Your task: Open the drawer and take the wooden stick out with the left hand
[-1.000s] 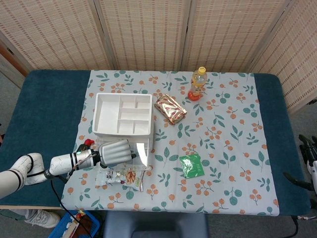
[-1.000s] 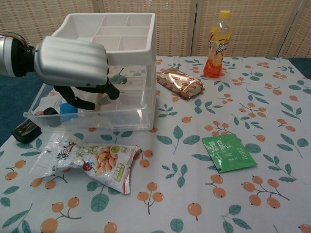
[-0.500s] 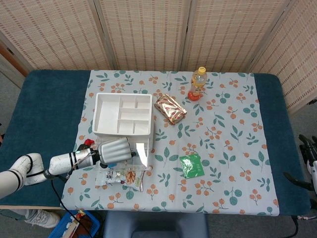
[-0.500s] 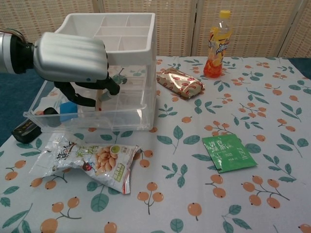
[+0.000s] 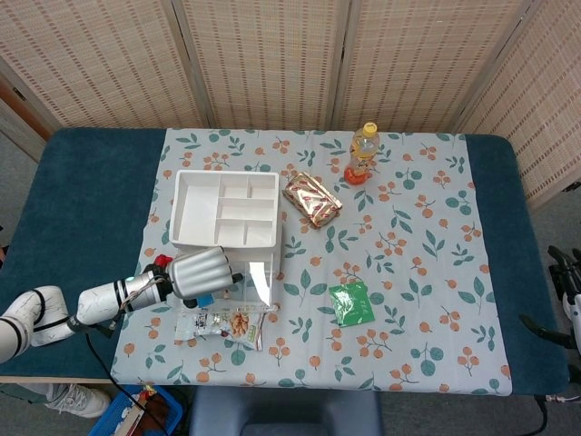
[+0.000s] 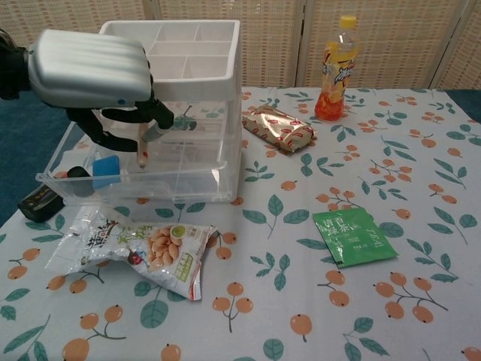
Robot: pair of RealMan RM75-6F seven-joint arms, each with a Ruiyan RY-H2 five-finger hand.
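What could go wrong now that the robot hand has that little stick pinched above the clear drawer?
The left robot hand pinches the wooden stick only near its top, so it might slip back into the open drawer. The stick hangs close to the organizer's upper tray, so a careless lift could knock it. Swinging outward, the hand could also brush the snack bag lying just in front of the drawer.

Left robot hand (image 5: 197, 272) over open drawer (image 5: 238, 281); snack bag (image 5: 226, 323) just below.
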